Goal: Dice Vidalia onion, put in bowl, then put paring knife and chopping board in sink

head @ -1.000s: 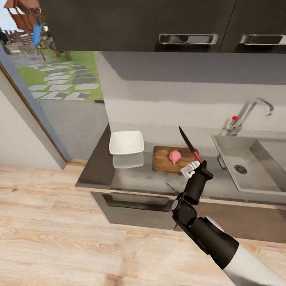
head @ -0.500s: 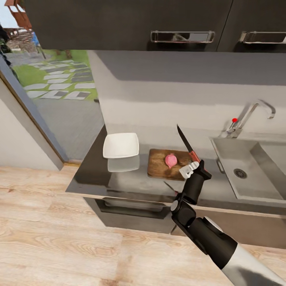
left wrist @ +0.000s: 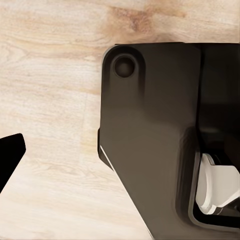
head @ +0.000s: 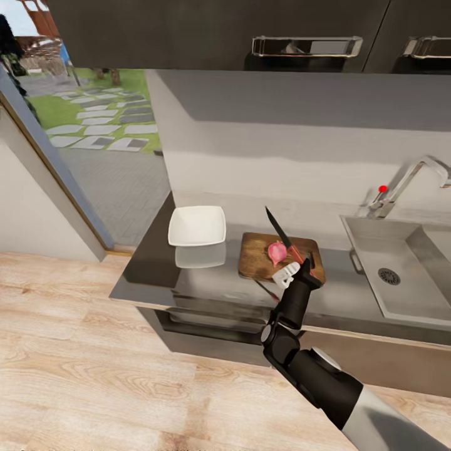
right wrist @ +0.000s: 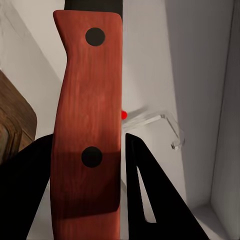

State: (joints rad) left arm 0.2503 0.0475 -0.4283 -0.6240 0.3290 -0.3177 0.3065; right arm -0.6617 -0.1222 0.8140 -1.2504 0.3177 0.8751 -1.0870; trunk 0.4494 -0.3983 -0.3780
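The right tool [head: 293, 270] was pinching the paring knife [head: 282, 237] by its red handle. Its two dark fingers [right wrist: 30, 190] were pressed on both sides of the handle in the right wrist view. The thin dark blade pointed up and away from the tool, tilted toward the wall. The left tool [left wrist: 7, 157] showed as just one dark tip over the wooden floor [left wrist: 50, 75], so I cannot tell if it was spread or pressed together.

Far off to the left of the right tool was a big glass door [head: 81, 144] with grass and stepping stones outside. Nearer, still to the left, the white square bowl [head: 196, 225] sat on the grey worktop [head: 207, 282]. It was apart from the chopping board [head: 257, 254], with a small gap between them.

The brown chopping board lay just behind the right tool. The pink Vidalia onion [head: 276, 252] sat on the board, still whole, right beside the knife handle. The tool was over the front edge of the board.

To the right of the tool was the grey sink [head: 401, 275] with its round drain [head: 389, 276]. The chrome tap [head: 413, 181] with a red knob [head: 383, 188] stood behind it. Dark cabinets [head: 219, 31] with shiny bar handles hung above the worktop.
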